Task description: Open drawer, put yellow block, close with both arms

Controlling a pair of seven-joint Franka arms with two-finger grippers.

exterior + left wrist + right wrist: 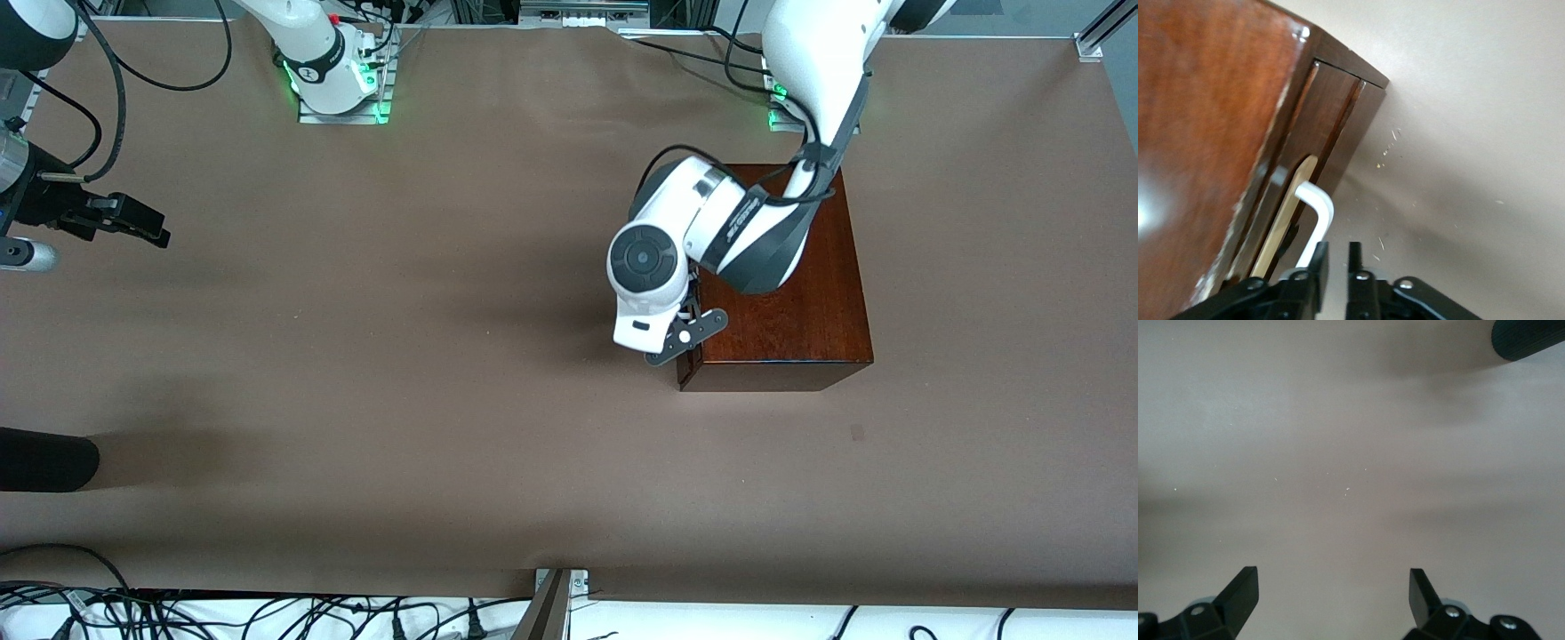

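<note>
The dark mahogany box (791, 293) stands toward the left arm's end of the table. Its drawer (1331, 113) faces the right arm's end and stands a crack out, with a pale wood strip (1281, 217) showing at its edge. My left gripper (1336, 250) is raised in front of the drawer, its jaws a little apart with nothing between them. The white loop handle (1317, 210) lies just beside one finger (1318, 263), outside the gap. In the front view the wrist covers the left gripper (686, 336). My right gripper (1331, 577) waits open over bare table at the right arm's end (142, 224). The yellow block is out of view.
A black rounded object (44, 458) juts in at the right arm's end, nearer the front camera, and also shows in the right wrist view (1531, 337). Cables (267, 613) lie along the table's near edge. The arm bases (342, 89) stand along the top.
</note>
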